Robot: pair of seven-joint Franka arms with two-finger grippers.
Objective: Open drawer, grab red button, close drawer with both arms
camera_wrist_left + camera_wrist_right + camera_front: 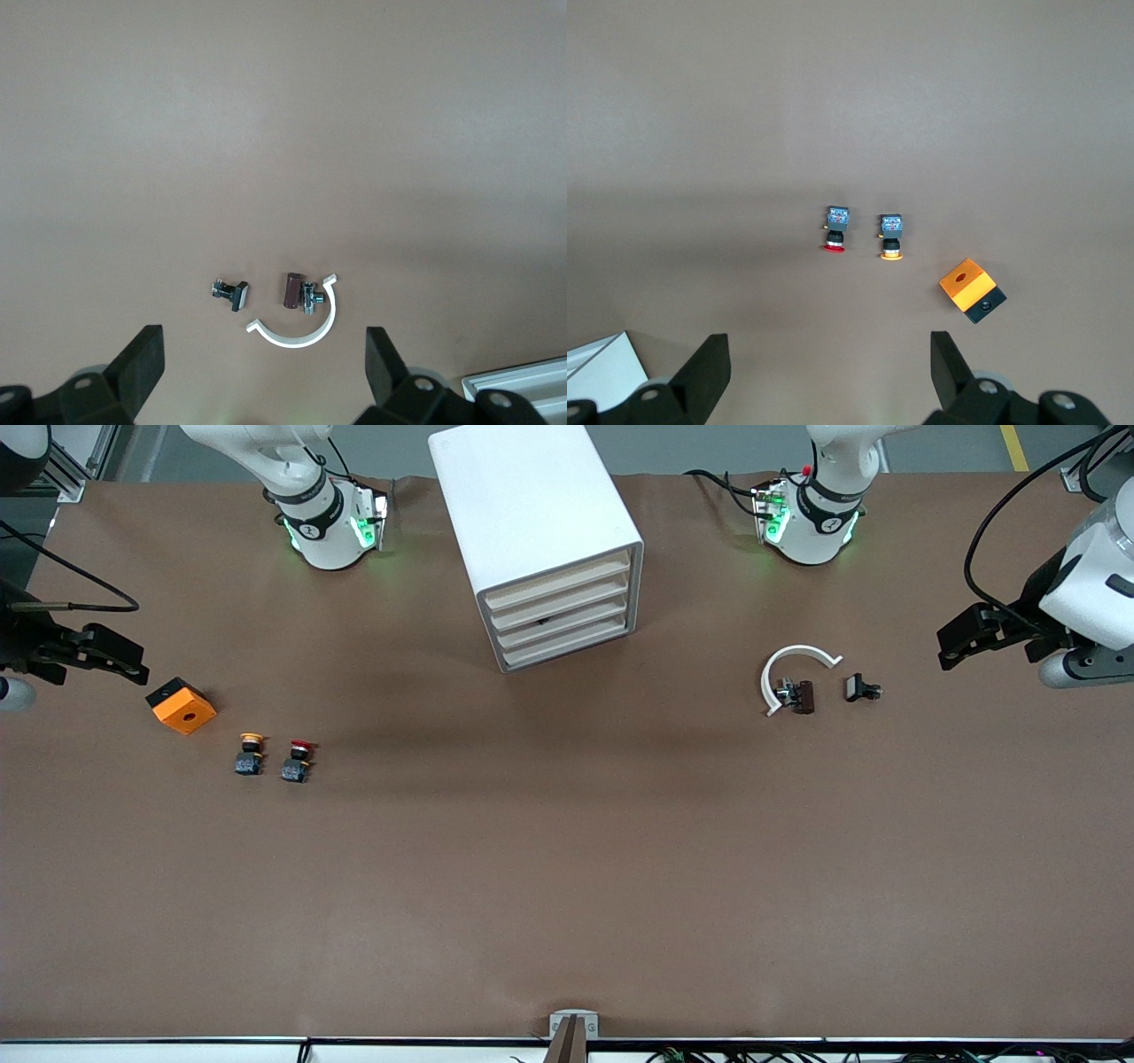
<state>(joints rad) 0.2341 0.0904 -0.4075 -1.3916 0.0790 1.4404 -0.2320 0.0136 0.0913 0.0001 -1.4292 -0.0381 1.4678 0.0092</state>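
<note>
Drawer (567, 615) shut at top centre, red button (297, 760) mid-left; left gripper (261, 363), right gripper (827, 359) spread wide at frame edges, staged to start.

text: none readable | labels: none | numbers: none

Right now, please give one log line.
drawer: shut | button: on table | left gripper: open, idle | right gripper: open, idle
</note>
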